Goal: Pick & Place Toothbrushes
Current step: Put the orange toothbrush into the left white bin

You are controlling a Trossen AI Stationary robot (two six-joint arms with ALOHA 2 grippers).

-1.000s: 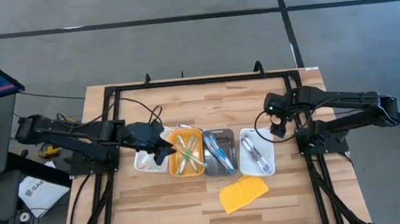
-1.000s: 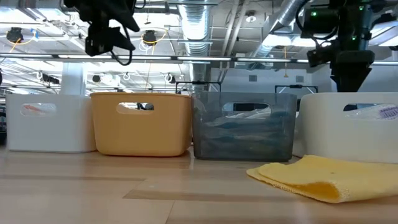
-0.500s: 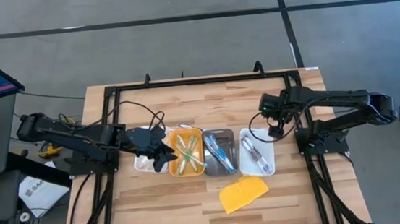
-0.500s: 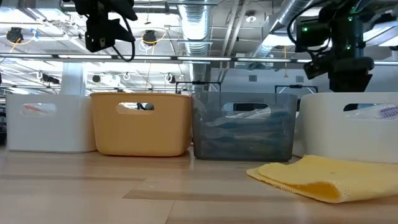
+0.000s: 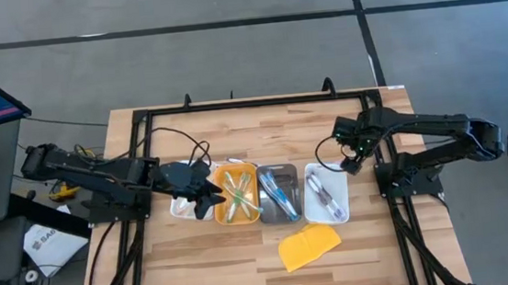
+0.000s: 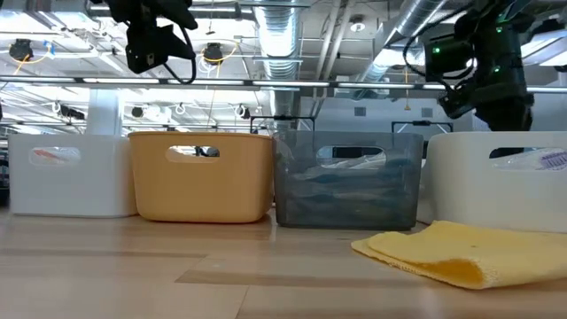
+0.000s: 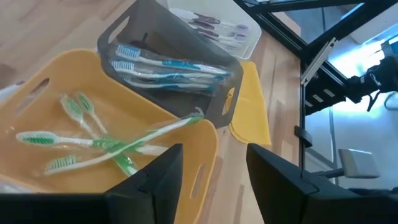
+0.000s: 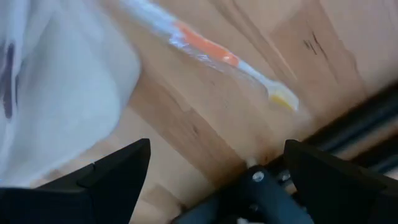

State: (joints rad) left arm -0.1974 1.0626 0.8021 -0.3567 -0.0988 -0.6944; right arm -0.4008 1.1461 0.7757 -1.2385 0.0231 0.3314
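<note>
An orange-handled toothbrush (image 8: 208, 46) in a clear wrap lies flat on the wood beside a corner of the right white tray (image 5: 325, 194). My right gripper (image 8: 217, 149) hangs open above it, pointing down, touching nothing. Green toothbrushes (image 7: 106, 146) lie crossed in the orange tray (image 5: 237, 196), one leaning out over its rim. Blue toothbrushes (image 7: 168, 65) lie in the grey tray (image 5: 278, 194), and dark-handled ones (image 5: 326, 197) in the right white tray. My left gripper (image 7: 214, 152) is open and empty above the orange tray's left rim (image 5: 208, 197).
A second white tray (image 5: 184, 207) stands left of the orange one, partly under my left arm. A yellow pad (image 5: 309, 246) lies in front of the trays. A black frame (image 5: 232, 103) runs around the table's sides. Bare wood lies beyond the trays and in front of them.
My right gripper has rolled at the wrist above the table by the right white tray; it stays open. The trays and toothbrushes have not moved.
</note>
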